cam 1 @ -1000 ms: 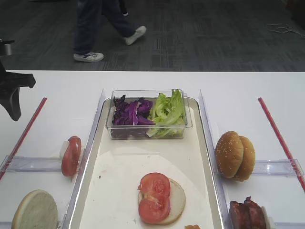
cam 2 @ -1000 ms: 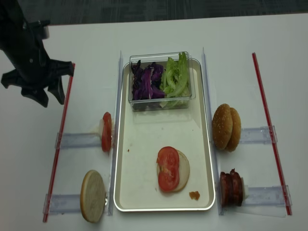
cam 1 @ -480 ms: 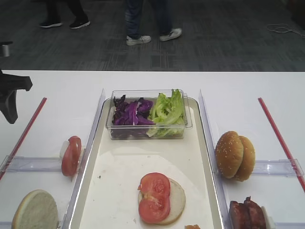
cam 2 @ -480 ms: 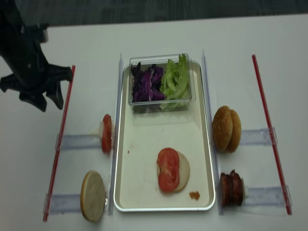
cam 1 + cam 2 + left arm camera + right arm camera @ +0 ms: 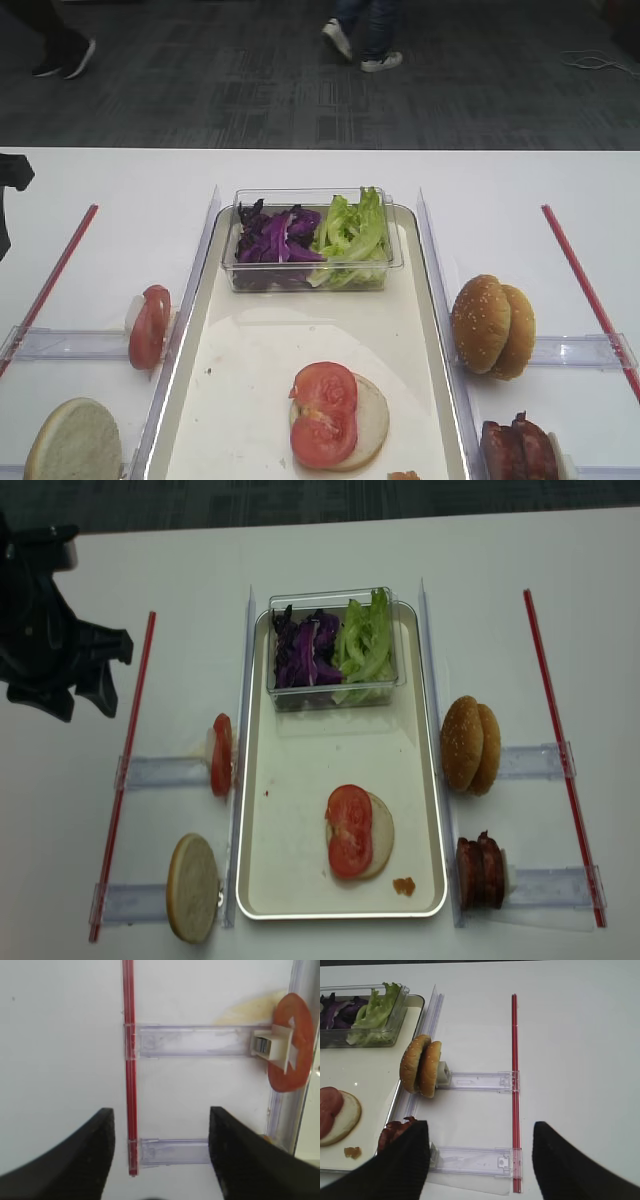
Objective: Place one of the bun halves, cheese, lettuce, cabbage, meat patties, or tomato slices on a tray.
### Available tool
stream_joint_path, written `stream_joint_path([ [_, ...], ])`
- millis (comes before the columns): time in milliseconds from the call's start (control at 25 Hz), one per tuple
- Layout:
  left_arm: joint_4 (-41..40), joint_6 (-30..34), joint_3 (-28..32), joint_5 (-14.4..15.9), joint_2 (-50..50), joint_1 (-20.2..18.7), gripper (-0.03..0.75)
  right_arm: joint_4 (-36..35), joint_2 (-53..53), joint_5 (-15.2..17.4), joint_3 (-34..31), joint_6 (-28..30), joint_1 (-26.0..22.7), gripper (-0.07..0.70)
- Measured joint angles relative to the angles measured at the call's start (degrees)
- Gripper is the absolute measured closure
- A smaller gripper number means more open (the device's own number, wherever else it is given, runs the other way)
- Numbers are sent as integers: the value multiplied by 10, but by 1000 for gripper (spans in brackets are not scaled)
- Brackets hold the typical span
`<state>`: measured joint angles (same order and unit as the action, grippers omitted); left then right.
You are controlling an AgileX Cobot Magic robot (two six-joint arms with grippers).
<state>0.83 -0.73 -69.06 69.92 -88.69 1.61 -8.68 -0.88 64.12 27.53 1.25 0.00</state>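
On the cream tray [image 5: 300, 880] a tomato slice [image 5: 349, 831] lies on a pale bun half [image 5: 381, 836]. Lettuce [image 5: 366, 640] and cabbage [image 5: 305, 650] fill a clear box at its far end. Another tomato slice [image 5: 221, 755] and a pale bun half [image 5: 192, 887] stand on holders left of the tray. Sesame bun halves [image 5: 470, 745] and meat patties [image 5: 480, 870] stand on its right. My left gripper [image 5: 80, 702] hangs open and empty over the table's far left, outside the red strip [image 5: 129, 1060]. My right gripper [image 5: 480, 1160] is open and empty outside both high views. Pale yellow cheese shows beside the tomato on the left holder.
Clear plastic holder rails [image 5: 160, 772] lie on both sides of the tray, ending at red strips [image 5: 548, 720]. Upright clear dividers [image 5: 195, 290] flank the tray's long sides. An orange crumb [image 5: 404, 886] sits in the tray's near right corner. People's feet [image 5: 360, 35] pass beyond the table.
My left gripper has drifted left, away from the tray, almost leaving the first high view, and its jaws have spread a little wider. The food has not moved.
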Motion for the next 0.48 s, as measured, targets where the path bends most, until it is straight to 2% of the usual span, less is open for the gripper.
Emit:
stream_joint_path([
  [480,0,24,82,3,147,0,283,0,0,0,0,3,0,178],
])
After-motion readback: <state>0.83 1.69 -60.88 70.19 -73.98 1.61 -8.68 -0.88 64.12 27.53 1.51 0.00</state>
